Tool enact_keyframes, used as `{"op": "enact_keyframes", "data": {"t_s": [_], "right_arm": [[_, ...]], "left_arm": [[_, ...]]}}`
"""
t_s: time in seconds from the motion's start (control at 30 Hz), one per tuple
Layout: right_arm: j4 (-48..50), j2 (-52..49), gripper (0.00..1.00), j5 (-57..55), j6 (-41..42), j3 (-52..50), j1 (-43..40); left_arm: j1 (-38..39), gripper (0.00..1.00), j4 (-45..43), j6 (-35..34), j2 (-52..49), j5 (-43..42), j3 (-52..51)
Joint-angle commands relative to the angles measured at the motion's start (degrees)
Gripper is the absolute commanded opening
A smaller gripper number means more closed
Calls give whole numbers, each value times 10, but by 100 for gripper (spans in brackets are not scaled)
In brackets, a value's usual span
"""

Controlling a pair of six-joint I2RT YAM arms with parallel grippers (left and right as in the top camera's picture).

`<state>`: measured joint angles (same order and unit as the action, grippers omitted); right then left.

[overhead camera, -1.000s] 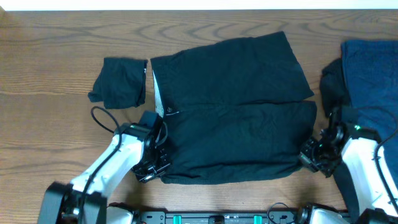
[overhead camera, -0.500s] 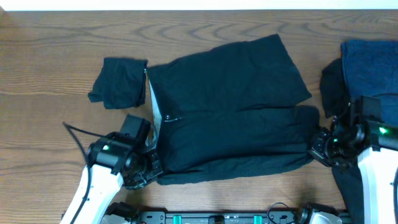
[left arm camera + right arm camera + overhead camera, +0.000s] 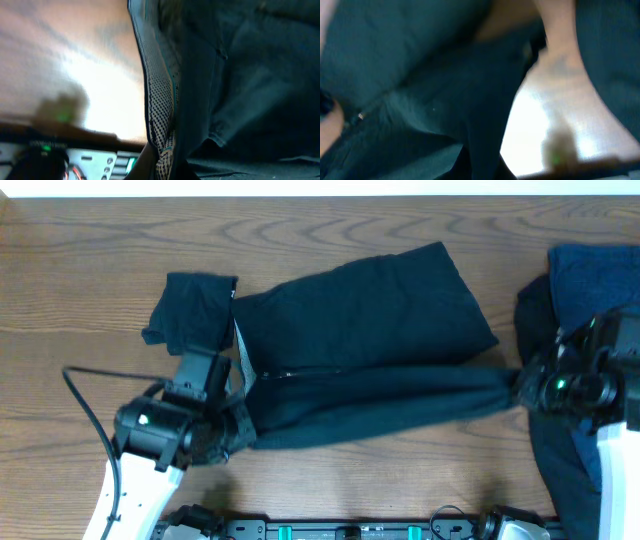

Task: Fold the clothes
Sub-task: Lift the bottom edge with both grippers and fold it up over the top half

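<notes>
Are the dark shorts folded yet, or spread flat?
Neither, mid-fold: near edge of the shorts hangs taut between left gripper and right gripper.

1 black shorts (image 3: 365, 330), 1 small folded cloth (image 3: 190, 312), 1 blue cloth (image 3: 595, 285)

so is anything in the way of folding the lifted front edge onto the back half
Nothing visible: the back half of the dark navy garment is bare. The small black folded cloth lies to its left, the blue folded cloth to its right.

Dk shorts (image 3: 370, 320), front edge raised (taut), rest flat.
</notes>
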<state>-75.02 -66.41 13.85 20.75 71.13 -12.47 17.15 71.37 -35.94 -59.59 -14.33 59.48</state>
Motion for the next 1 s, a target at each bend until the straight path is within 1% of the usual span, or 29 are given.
{"op": "enact_keyframes", "data": {"t_s": [0.0,0.1,0.23,0.3,0.43,0.6,0.83,0.97], "right_arm": [[40,-35,1,7,-23,48,10],[115,-70,1,63,-37,57,12],[184,-112,1,81,-37,57,17],[222,-135,1,83,-37,57,21],[277,-173,1,82,-37,57,36],[315,-216,1,82,-37,57,57],[372,-291,1,26,-37,57,103],[421,-332,1,24,-37,57,116]], "left_arm": [[0,6,-7,20,-35,61,54],[-1,6,-43,34,-75,73,81],[-3,6,-102,33,-114,130,89],[-14,6,-139,33,-133,144,92],[-46,6,-202,29,-158,144,92],[-75,6,-260,29,-176,144,92],[-78,6,-293,30,-228,144,92],[-78,6,-330,45,-275,145,92]]}}
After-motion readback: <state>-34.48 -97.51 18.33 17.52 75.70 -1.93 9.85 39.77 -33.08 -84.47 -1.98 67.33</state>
